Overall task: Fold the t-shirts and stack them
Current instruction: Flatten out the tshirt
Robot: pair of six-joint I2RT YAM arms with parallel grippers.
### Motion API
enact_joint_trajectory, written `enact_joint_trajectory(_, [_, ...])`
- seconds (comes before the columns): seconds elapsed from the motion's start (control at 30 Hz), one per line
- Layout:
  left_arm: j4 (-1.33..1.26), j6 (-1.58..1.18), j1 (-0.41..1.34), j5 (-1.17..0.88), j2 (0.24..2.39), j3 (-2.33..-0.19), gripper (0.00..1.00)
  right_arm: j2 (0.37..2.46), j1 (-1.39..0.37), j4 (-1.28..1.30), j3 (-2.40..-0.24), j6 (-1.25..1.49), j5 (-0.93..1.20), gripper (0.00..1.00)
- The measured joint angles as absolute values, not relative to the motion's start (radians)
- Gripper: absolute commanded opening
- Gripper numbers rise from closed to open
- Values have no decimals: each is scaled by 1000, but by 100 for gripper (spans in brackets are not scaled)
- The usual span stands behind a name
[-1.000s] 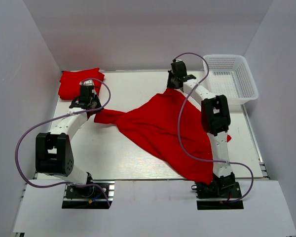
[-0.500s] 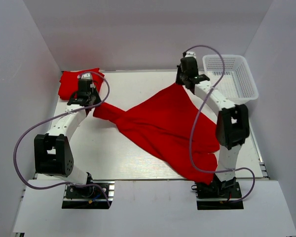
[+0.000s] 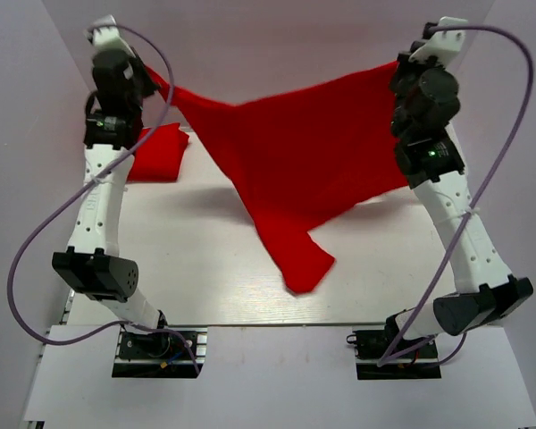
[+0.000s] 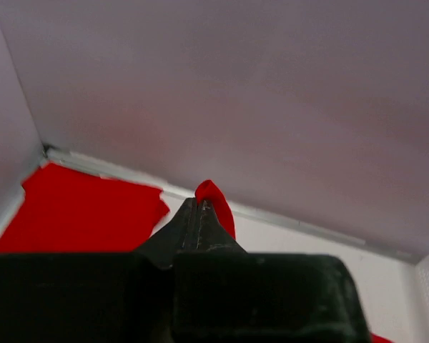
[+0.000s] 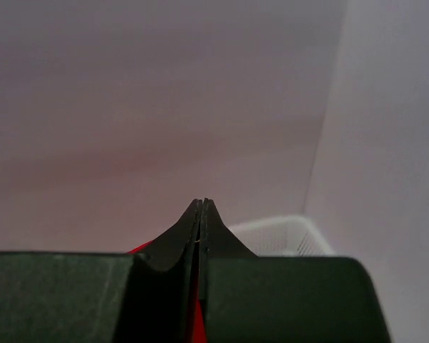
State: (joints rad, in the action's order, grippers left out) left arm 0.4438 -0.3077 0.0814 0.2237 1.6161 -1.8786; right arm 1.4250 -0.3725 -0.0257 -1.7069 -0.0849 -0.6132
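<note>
I held the plain bright red cloth t-shirt (image 3: 295, 147) aloft, left gripper (image 4: 199, 205) and right gripper (image 5: 201, 204) both clamped on its edge — thin pinches risked slipping.

The work surface is a flat table (image 3: 196, 268) with a pale top marked by faint lines running from side to side. A white panel (image 3: 277, 380) runs along its near edge. Plain white walls enclose the cell: a back wall (image 3: 277, 45), a left side wall (image 3: 27, 179) and a right side wall (image 3: 529, 214). A white plastic mesh basket (image 5: 272, 234) stands near the corner where the back wall meets the right side wall. The left wrist view shows only a sliver of its mesh, at the right margin.
</note>
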Motion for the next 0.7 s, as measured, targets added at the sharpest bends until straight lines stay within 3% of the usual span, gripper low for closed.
enact_joint_trajectory(0.2, [484, -224, 81, 299, 1653, -2262, 0, 1393, -374, -85, -1904, -263, -676, 0])
enact_joint_trajectory(0.7, [425, -41, 96, 256, 1291, -2307, 0, 1115, -375, 22, -2028, -273, -510, 0])
